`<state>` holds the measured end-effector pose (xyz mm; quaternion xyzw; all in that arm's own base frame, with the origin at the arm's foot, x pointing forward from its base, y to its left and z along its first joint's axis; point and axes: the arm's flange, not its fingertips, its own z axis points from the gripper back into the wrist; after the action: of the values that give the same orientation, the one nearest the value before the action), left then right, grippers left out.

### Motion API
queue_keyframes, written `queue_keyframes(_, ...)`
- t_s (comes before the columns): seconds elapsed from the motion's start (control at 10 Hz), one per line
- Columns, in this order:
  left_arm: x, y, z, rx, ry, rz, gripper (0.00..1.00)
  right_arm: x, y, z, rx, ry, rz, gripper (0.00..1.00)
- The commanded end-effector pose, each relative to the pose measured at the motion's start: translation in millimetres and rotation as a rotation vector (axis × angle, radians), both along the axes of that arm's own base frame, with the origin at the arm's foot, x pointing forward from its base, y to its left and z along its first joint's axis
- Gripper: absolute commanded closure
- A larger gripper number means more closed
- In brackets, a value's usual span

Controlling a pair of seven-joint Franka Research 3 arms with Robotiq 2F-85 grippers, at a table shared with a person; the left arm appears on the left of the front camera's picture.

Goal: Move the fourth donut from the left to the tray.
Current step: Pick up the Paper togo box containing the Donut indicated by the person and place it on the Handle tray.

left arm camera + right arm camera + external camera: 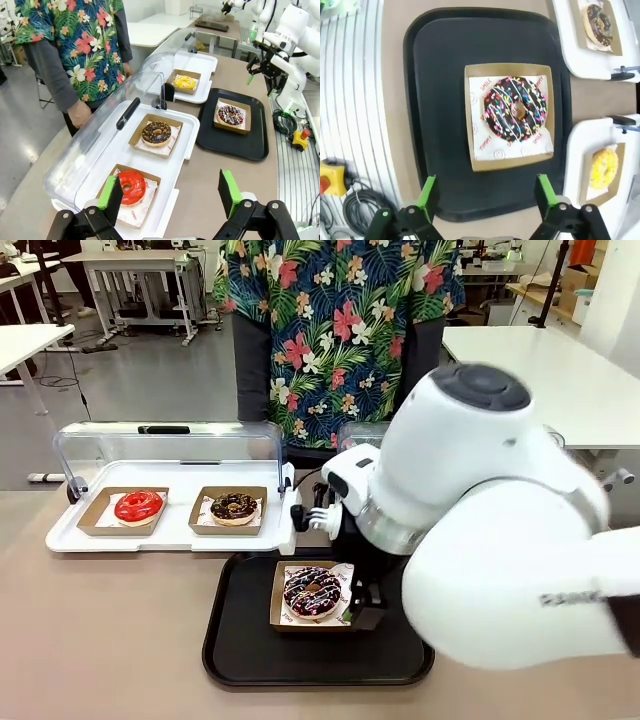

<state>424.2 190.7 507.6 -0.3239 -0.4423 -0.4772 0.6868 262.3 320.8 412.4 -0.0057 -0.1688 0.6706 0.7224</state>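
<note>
The dark chocolate-glazed ring donut with white stripes (pixel 515 109), in its brown cardboard holder, is seen at frame centre in the right wrist view, set inside the large black rectangular plastic tray (pixel 440 100). The right gripper (pixel 483 196) is held released above the tray's right side, nothing between its green pads. The left gripper (pixel 170 190), lower frame in the left wrist view, is likewise spread open to the side of the white display tray (pixel 170 175) holding a red-glazed donut (pixel 131 186).
</note>
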Motion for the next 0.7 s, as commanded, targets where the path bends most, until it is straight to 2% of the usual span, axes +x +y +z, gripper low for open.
queue_keyframes(0.0, -1.2, -1.4, 1.7, -0.005, -0.005, -0.007, 0.00, -83.3, -123.7, -43.3, 0.026, 0.028, 0.038, 0.00)
queue_keyframes(0.1, -1.2, -1.4, 1.7, -0.005, -0.005, -0.007, 0.00, -80.8, -125.4, -43.6, 0.033, 0.031, 0.038, 0.00)
queue_keyframes(0.3, -1.2, -1.4, 1.7, -0.005, -0.005, -0.007, 0.00, -71.6, -127.6, -48.9, 0.043, 0.104, 0.043, 0.00)
queue_keyframes(0.4, -1.2, -1.4, 1.7, -0.005, -0.005, -0.007, 0.00, 1.4, -27.3, 28.9, 0.000, 0.032, 0.014, 0.00)
queue_keyframes(0.6, -1.2, -1.4, 1.7, -0.005, -0.005, -0.007, 0.00, 1.4, -27.3, 28.9, 0.000, 0.032, 0.014, 0.00)
